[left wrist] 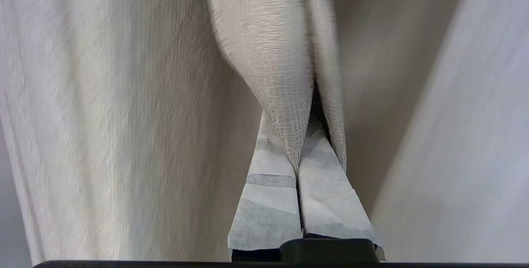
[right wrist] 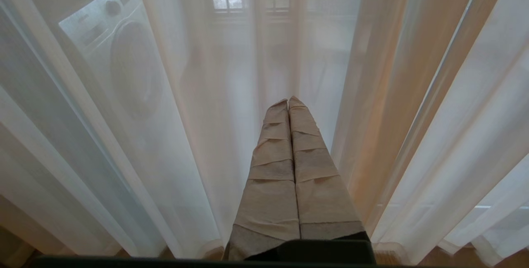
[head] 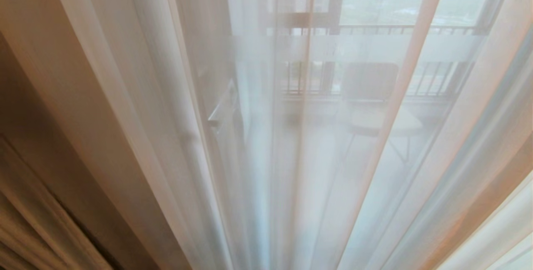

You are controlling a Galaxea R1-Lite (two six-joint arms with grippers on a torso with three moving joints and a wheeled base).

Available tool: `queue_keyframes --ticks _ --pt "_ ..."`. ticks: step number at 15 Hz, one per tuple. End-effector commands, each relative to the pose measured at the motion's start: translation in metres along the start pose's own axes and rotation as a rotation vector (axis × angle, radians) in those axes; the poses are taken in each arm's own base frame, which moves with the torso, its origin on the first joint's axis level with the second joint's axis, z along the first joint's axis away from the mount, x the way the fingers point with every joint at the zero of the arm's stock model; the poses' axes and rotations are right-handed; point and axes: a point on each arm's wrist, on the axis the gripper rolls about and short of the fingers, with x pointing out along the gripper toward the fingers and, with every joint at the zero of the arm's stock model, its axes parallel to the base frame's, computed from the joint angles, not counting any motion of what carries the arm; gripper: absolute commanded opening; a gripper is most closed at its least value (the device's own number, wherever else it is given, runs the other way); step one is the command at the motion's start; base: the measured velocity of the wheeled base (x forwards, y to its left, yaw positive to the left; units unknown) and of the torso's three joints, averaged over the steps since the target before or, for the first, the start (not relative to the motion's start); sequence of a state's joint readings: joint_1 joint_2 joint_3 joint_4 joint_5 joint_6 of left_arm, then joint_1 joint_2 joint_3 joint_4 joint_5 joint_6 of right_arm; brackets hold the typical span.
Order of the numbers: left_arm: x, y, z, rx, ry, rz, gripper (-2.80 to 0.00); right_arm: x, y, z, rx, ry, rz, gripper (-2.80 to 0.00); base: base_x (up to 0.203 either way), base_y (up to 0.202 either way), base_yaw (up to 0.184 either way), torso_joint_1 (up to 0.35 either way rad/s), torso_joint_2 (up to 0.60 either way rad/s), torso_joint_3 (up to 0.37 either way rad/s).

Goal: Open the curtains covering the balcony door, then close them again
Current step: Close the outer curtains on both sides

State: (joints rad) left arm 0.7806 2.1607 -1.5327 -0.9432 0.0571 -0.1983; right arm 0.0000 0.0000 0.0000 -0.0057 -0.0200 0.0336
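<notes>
Closest, our left gripper (left wrist: 298, 164) pinches fold of cream drape (left wrist: 281, 73), jaws clamped on it; rest of drape blurred. Right gripper (right wrist: 288, 104) closed on nothing, just short of sheers (right wrist: 186, 135). Beyond, sheers (head: 291, 157) veil balcony door (head: 333, 49); chair (head: 368, 91), washing machine (right wrist: 120, 53) only dim shapes.

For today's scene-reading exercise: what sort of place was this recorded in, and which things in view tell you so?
Probably a high-rise flat, indoors at a balcony door. Floor-length sheer curtains hang across the glass; through them show a balcony railing with distant towers, a chair, and a front-loading washing machine.
</notes>
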Motion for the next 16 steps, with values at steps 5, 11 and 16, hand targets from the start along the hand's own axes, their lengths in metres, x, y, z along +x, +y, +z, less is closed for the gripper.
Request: queue_keyframes --ticks 5,11,16 --pt "-0.051 -0.013 0.058 -0.068 -0.011 -0.094 -2.80 0.000 0.000 0.000 0.000 0.000 0.000 -2.80 0.000 0.000 0.000 0.000 0.00 0.000" --pt "-0.114 -0.030 0.108 -0.156 -0.010 -0.275 -2.80 0.000 0.000 0.000 0.000 0.000 0.000 -2.80 0.000 0.000 0.000 0.000 0.00 0.000" --pt "-0.156 -0.066 0.134 -0.256 -0.029 -0.418 -2.80 0.000 0.000 0.000 0.000 0.000 0.000 -2.80 0.000 0.000 0.000 0.000 0.00 0.000"
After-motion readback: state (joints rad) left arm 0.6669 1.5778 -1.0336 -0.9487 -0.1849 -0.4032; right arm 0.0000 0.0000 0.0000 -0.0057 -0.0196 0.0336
